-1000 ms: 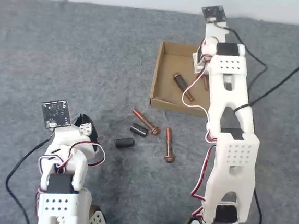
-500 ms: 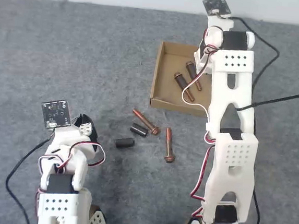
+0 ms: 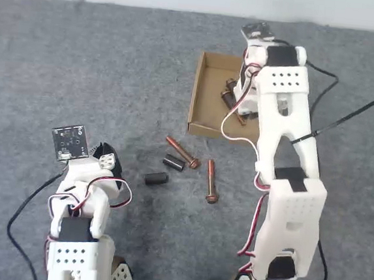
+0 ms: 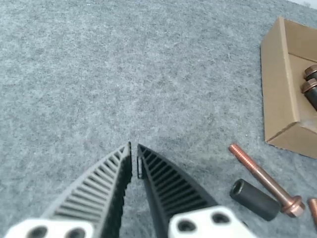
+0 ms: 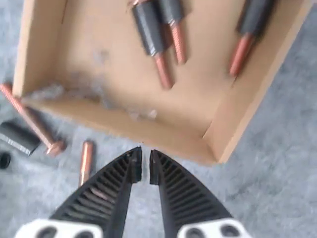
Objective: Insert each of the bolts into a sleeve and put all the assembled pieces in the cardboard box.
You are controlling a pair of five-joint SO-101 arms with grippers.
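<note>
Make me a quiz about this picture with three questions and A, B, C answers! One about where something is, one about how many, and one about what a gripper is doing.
1. Where are the two loose bolts?
A. in the box
B. on the grey carpet
C. in a gripper

2. How many sleeved bolts are in the cardboard box?
A. one
B. three
C. five

3. The right gripper is:
A. shut and empty
B. holding a bolt
C. wide open

Answers:
1 B, both lie bare on the carpet outside the box.
2 B, the right wrist view shows three.
3 A, its fingers nearly meet with nothing between.
</note>
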